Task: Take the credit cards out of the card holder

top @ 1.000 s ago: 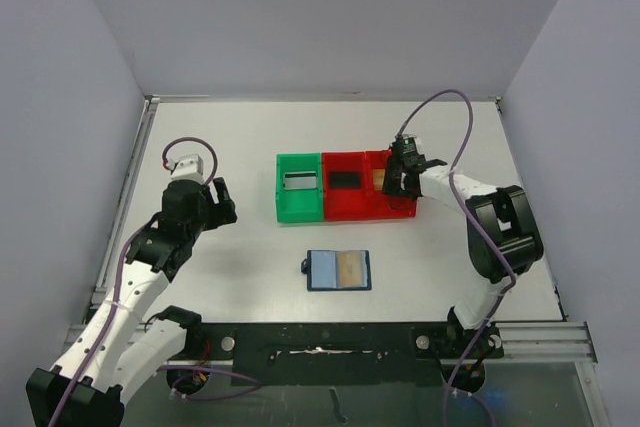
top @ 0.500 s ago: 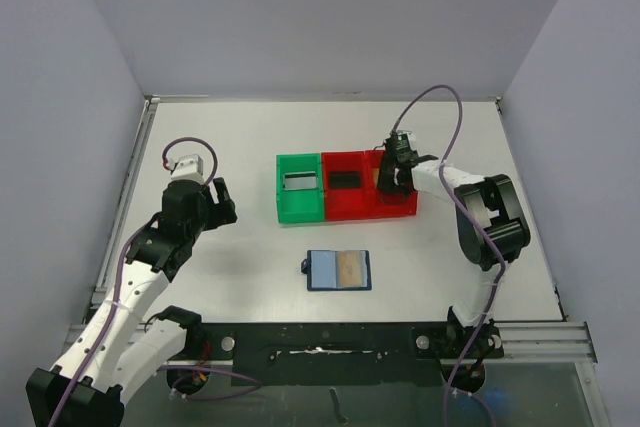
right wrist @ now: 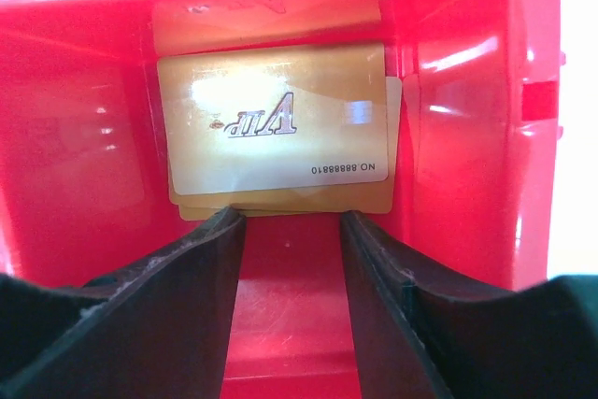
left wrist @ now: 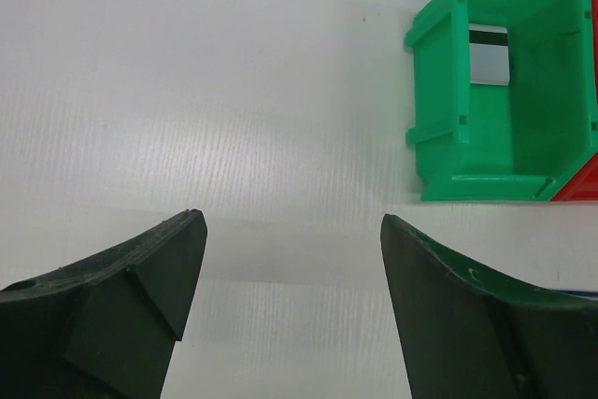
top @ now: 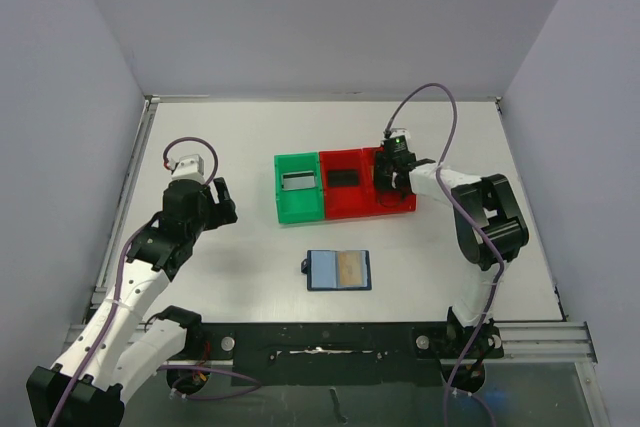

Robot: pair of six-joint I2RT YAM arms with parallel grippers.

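Note:
The dark blue card holder (top: 339,270) lies open on the table near the front, a tan card showing in its right pocket. My right gripper (top: 392,179) is open and empty inside the right red bin (right wrist: 467,91), its tips just short of a stack of gold credit cards (right wrist: 276,128) lying on the bin floor. A black card (top: 345,179) lies in the middle red bin. A grey card with a dark stripe (left wrist: 489,52) lies in the green bin (left wrist: 448,119). My left gripper (top: 212,199) is open and empty above bare table, left of the green bin.
The green bin (top: 298,187) and the two red bins (top: 348,202) stand in a row mid-table. Grey walls close in the table at the back and sides. A black rail (top: 330,342) runs along the near edge.
My right gripper has moved left and down into the right red bin. The left arm and the card holder have not moved.

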